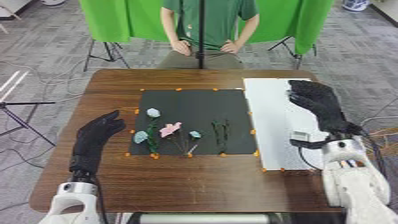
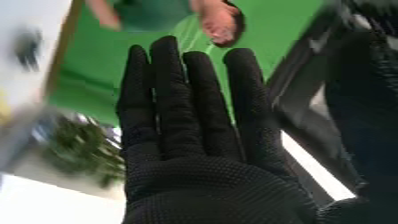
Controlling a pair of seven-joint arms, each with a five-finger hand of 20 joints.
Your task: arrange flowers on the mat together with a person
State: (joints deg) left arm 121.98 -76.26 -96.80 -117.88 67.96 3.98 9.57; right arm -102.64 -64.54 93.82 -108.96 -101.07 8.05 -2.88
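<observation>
While the right hand [image 1: 315, 100] is straight-fingered and the left hand [image 1: 96, 131] relaxed, both empty, I judge the black mat [image 1: 188, 102] between them half arranged: pink flower [image 1: 170, 129] and blue flowers [image 1: 154, 113] nearer the left hand; green stems [image 1: 225, 132], perhaps bloomless, nearer the right, wanting flowers.

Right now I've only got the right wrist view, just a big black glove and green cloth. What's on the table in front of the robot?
Observer: A pink flower lies among pale blue ones on the dark mat.

Visitor: And where's this big glove, seen from above?

Observer: The right hand is over the right edge of the white sheet, to the right of the mat.

Visitor: Does it have another hand somewhere?

Observer: Yes, the left hand is at the table's left side, beside the mat and apart from the flowers.
</observation>
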